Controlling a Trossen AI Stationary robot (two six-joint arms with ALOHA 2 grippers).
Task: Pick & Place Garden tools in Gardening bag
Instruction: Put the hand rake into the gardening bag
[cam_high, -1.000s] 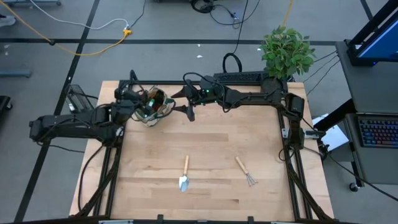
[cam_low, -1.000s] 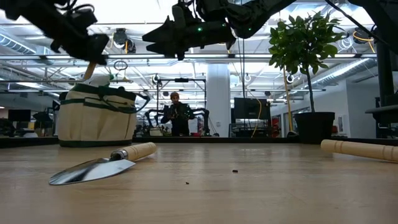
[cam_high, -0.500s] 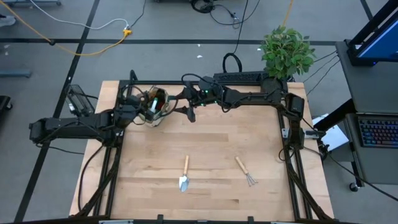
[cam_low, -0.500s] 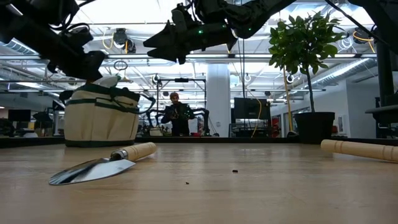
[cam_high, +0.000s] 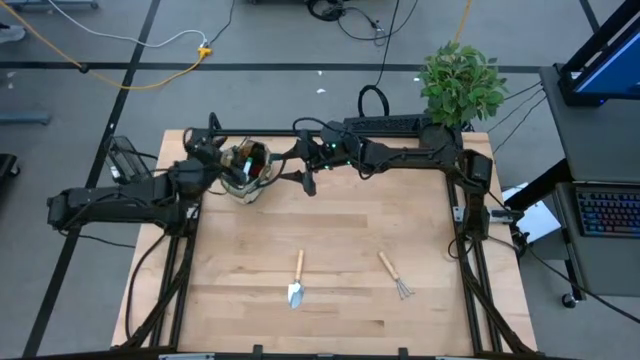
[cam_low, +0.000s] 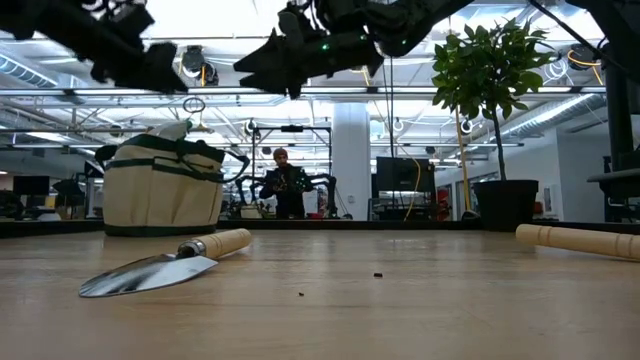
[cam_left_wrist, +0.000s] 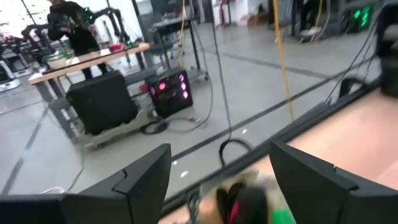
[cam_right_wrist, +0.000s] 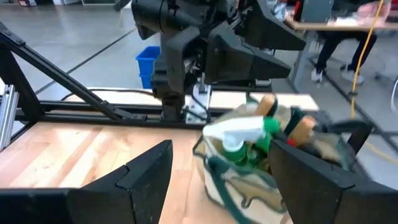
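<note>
A wooden bench (cam_high: 330, 225) is seen from above, a potted plant (cam_high: 459, 82) set at its far right corner. The bag (cam_high: 249, 170), already stuffed with tools, is placed near the far left corner. The left gripper (cam_high: 207, 152) is held over the bag's left rim, jaws released; the right gripper (cam_high: 303, 176) is poised just right of the bag, jaws spread, empty. A trowel (cam_high: 297, 277) and a rake (cam_high: 393, 274) are left lying apart toward the near edge.

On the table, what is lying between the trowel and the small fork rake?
Nothing: in the high view, only bare wood of the table separates the trowel from the fork rake.
</note>
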